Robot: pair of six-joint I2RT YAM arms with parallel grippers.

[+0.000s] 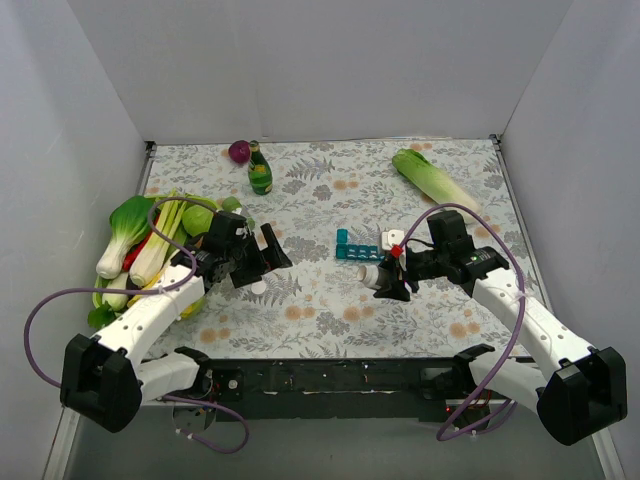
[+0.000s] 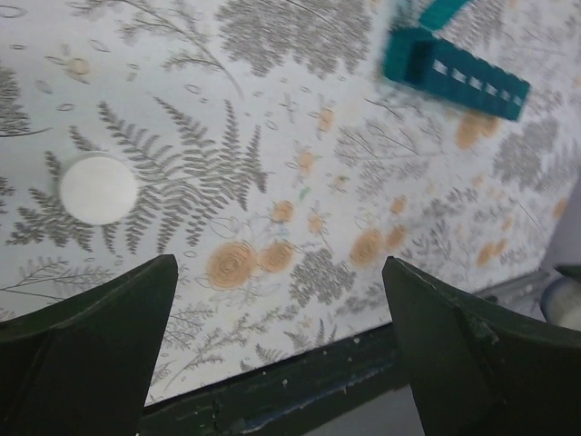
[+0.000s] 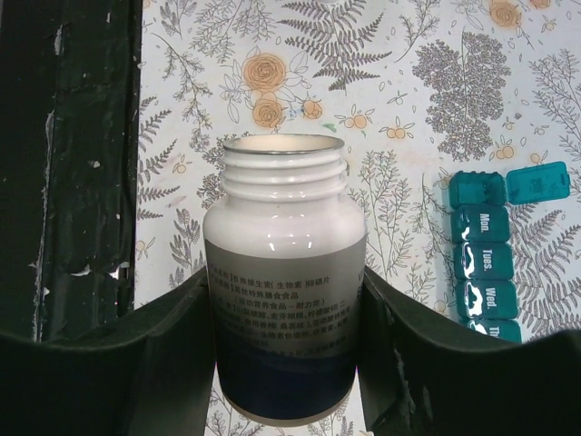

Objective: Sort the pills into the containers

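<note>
1. The right hand pinches a white pill bottle between its two fingers. The grip is low on the labelled body, and the threaded mouth is open with no cap on it.
2. The teal pill box lies on the flowered tabletop, just beside the bottle and to the right in the wrist view. The day names are printed on its lids. The end lid is flipped open to the side, and the other lids that I can see look shut.
3. I cannot see any pill, neither inside the bottle nor in the open compartment.
4. The left hand is spread wide and holds nothing. It hangs over the tabletop, near a white round disc, which is perhaps the cap of the bottle.
5. I judge that the step in hand is bringing the free left hand to the mouth of the bottle. The left hand is not yet at the bottle, so the right hand should keep the bottle still.
6. In any later pouring, the bottle should tip slowly and low, because the compartment is small and the mouth is wide. A fast tilt would probably scatter pills on the patterned cloth, where they are hard to find.
7. The light box can slide, so the free left hand could steady it then.
</note>
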